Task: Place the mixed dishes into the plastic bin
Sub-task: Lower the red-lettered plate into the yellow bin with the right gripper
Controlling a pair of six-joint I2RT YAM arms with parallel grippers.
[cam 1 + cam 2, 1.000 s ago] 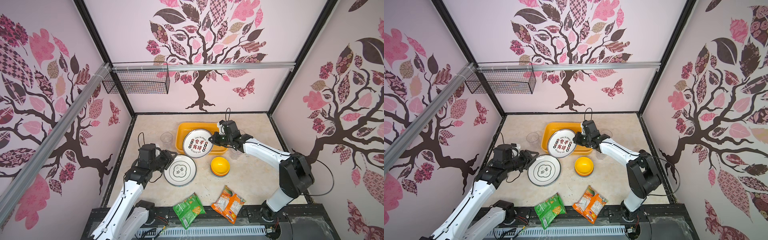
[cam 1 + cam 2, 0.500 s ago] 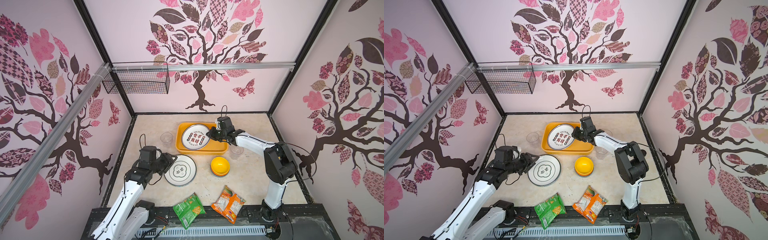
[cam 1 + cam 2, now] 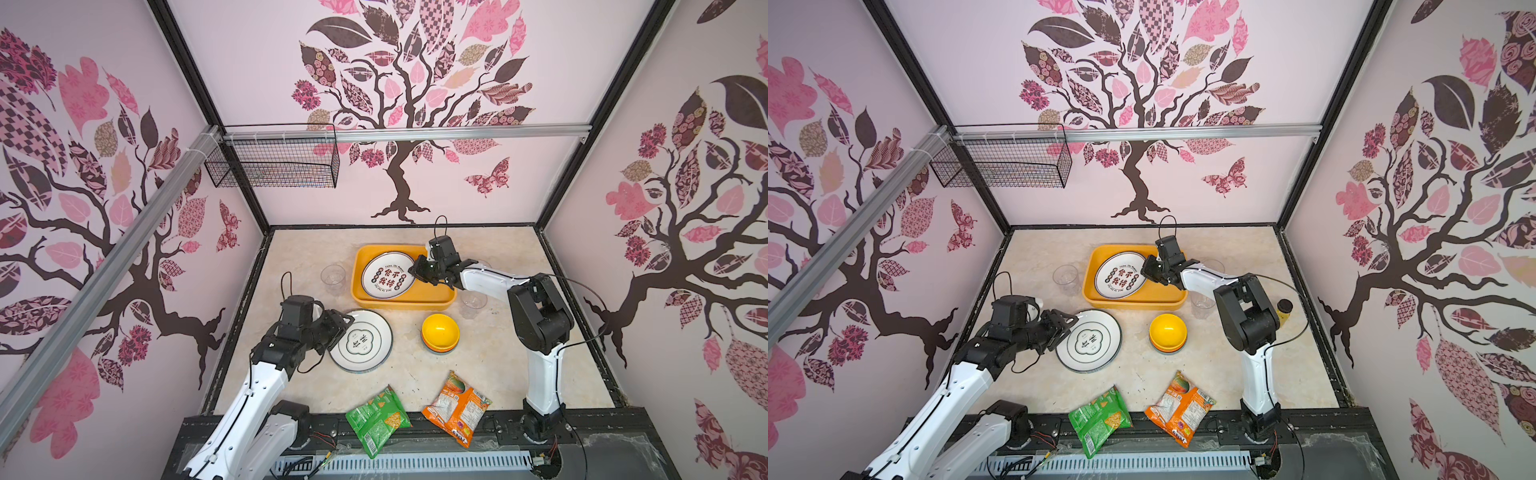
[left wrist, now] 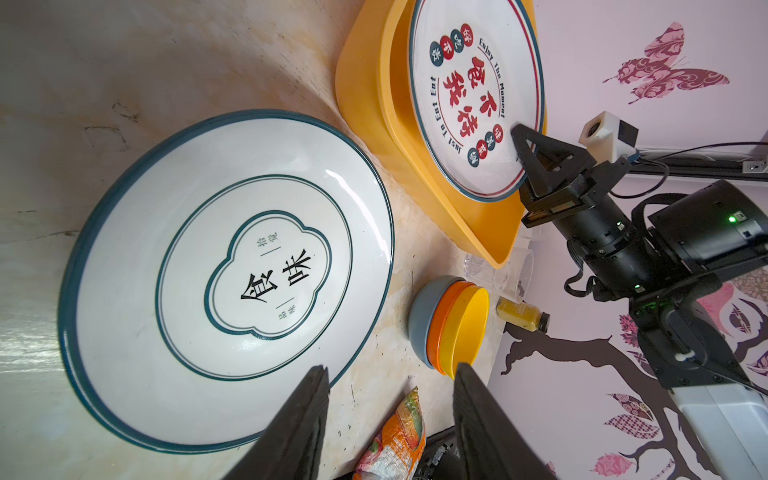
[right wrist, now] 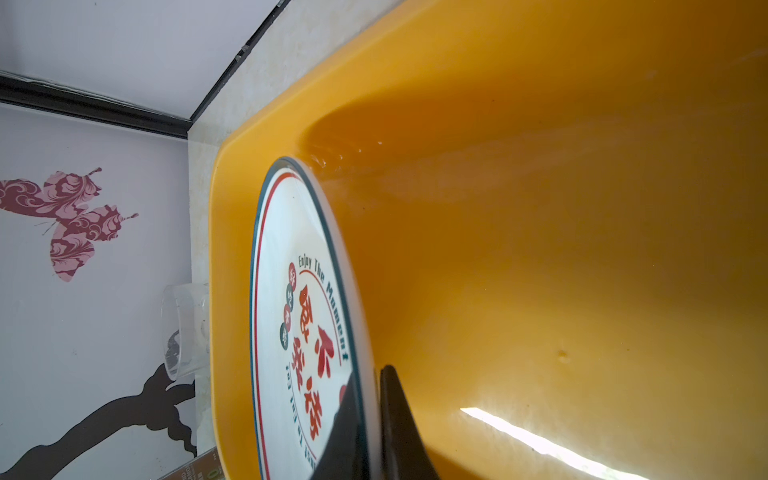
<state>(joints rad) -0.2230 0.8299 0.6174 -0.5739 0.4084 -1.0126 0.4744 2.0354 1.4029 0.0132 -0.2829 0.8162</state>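
The red-lettered plate (image 3: 387, 275) has come down from its tilt over the plastic bin's (image 3: 432, 300) front wall and now sits inside the bin. The right hand (image 3: 415, 271) still pinches its rim, so only the release remains. The left hand (image 3: 341, 330), fingers spread, has closed in on the second plate (image 3: 361, 340) on the table (image 3: 299, 266) in front of the bin — 1 plate nearly placed, the bowl stack (image 3: 440, 332) untouched.

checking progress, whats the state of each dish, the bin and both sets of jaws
red-lettered plate, in bin, rim gripped
black-lettered plate, flat on table
bowls, nested on table
clear cups, upright on table
plastic bin, holds one plate
left gripper, jaws open
right gripper, jaws shut on red-lettered plate
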